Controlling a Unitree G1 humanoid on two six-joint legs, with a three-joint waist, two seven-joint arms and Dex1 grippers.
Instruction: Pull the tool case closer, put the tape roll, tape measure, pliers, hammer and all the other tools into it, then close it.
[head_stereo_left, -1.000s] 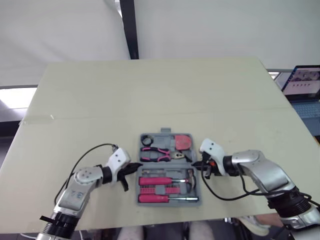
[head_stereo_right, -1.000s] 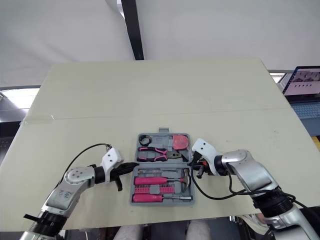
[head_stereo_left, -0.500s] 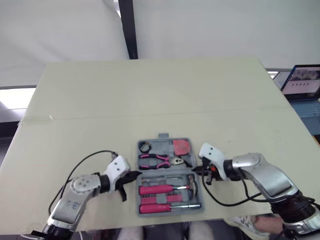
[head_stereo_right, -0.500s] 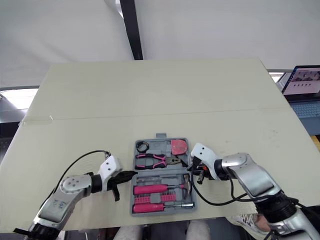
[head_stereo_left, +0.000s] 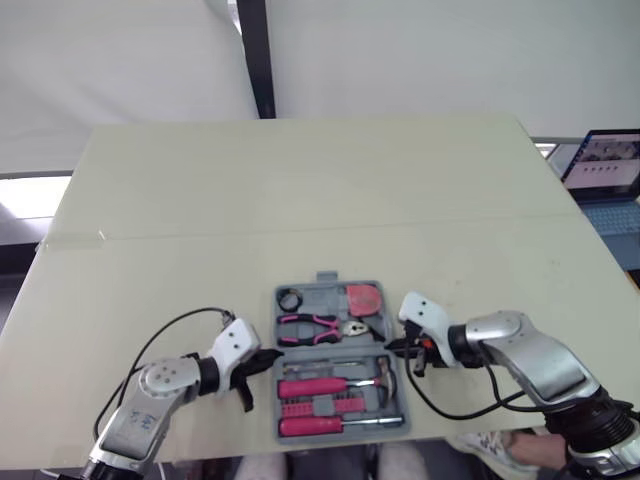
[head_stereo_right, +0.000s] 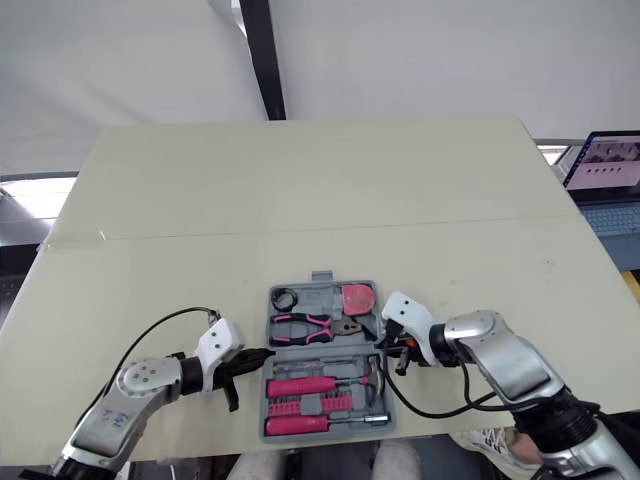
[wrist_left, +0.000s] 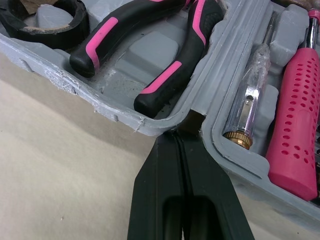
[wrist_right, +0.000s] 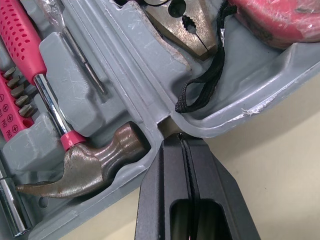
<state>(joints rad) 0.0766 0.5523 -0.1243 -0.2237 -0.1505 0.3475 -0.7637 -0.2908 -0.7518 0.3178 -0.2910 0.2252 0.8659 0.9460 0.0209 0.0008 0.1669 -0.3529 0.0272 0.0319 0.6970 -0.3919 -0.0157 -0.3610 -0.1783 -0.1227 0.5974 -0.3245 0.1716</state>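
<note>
Slid nearer since a second ago, the case (wrist_left: 95, 100) is now lying open close to the surface's (head_stereo_left: 300, 180) near edge, about midway along it. The left gripper (wrist_left: 181, 137) is meeting the case's left side with its fingers together, tips nipping the thin hinge strip where the two halves are joining. The right gripper (wrist_right: 183, 140) is doing the same on the right side, fingers together on the hinge strip there.

In the near half, a pink screwdriver and the pink-handled hammer are lying lengthwise with a row of bits (head_stereo_left: 320, 405) between them. The hammer (wrist_right: 85, 165) is resting with its head at the right end, just beside the right gripper. A clear tester (wrist_left: 247, 115) is lying along the hinge side of this half.

In the far half, the pliers (wrist_left: 170, 75) are sitting in the middle. The tape roll (wrist_left: 75, 30) is sitting in the far left corner and the tape measure (head_stereo_left: 364, 297) in the far right. Off the surface's right edge, a laptop (head_stereo_left: 605, 165) is standing open.
</note>
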